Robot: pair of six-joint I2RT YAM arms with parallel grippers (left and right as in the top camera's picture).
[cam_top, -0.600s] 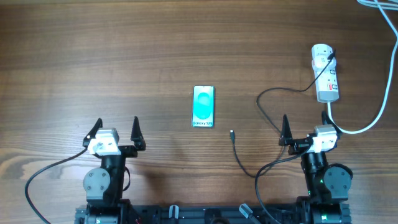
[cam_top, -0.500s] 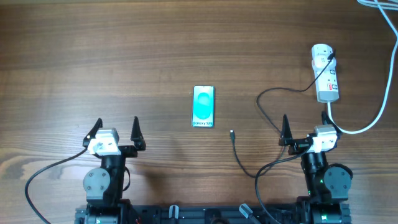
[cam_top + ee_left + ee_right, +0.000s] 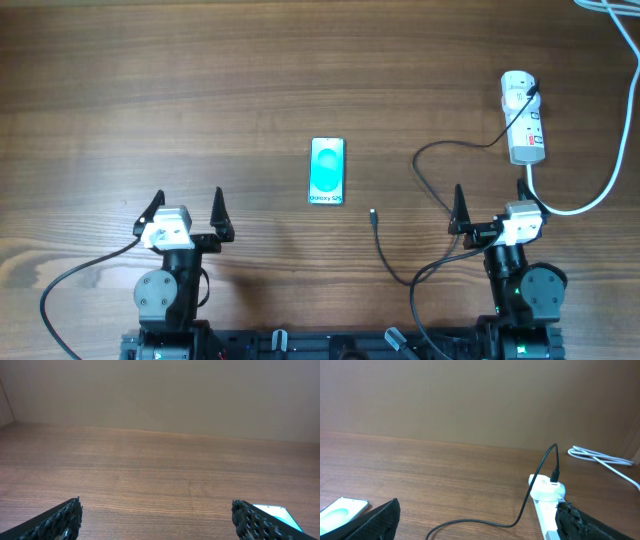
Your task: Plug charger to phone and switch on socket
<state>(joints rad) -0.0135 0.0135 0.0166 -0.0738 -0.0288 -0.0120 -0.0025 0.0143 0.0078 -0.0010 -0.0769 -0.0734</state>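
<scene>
Left gripper (image 3: 188, 200) sits wide and empty at the bench (image 3: 150, 80) edge. Centre, the phone (image 3: 327, 171) lies flat. The charger (image 3: 372, 213) tip rests near its lower corner, likely within reach. Right gripper (image 3: 493, 200) is wide and empty, below the socket (image 3: 523, 118).

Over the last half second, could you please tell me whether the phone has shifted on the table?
No. The phone lies at the same spot and angle relative to the socket in the overhead view.
</scene>
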